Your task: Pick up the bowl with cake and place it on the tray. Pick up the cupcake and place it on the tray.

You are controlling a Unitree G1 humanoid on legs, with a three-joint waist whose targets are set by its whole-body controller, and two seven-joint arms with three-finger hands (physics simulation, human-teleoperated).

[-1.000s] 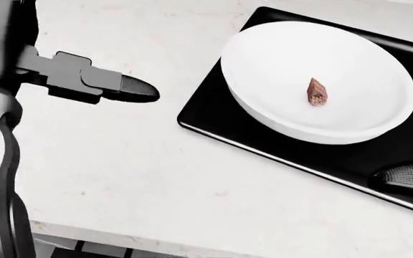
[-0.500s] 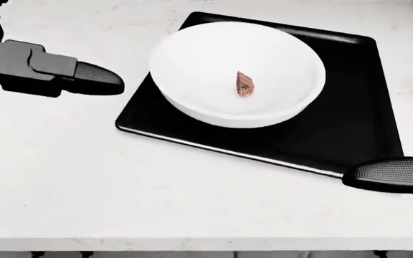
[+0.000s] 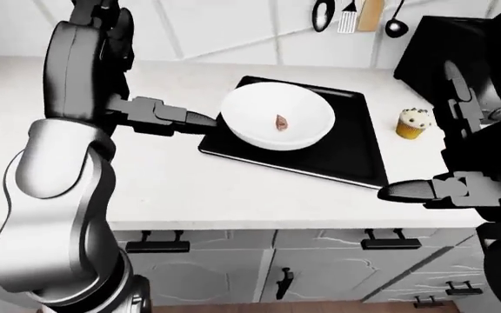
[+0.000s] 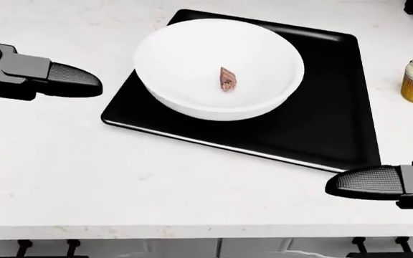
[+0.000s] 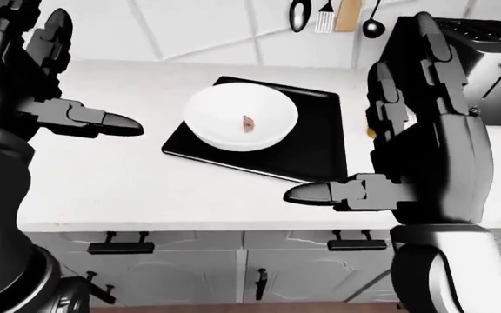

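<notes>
Beside tray (image 4: pixel 336 134): cupcake (image 3: pixel 413 122) whole left-eye, hidden right-eye.

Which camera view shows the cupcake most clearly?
The left-eye view: the cupcake stands whole on the counter, right of the tray. The head view cuts it at the right edge. In the right-eye view the right robot hand hides almost all of it.

There are no words, numbers, labels or signs to read anywhere in these pictures, not on any of the things and not on the wall.
</notes>
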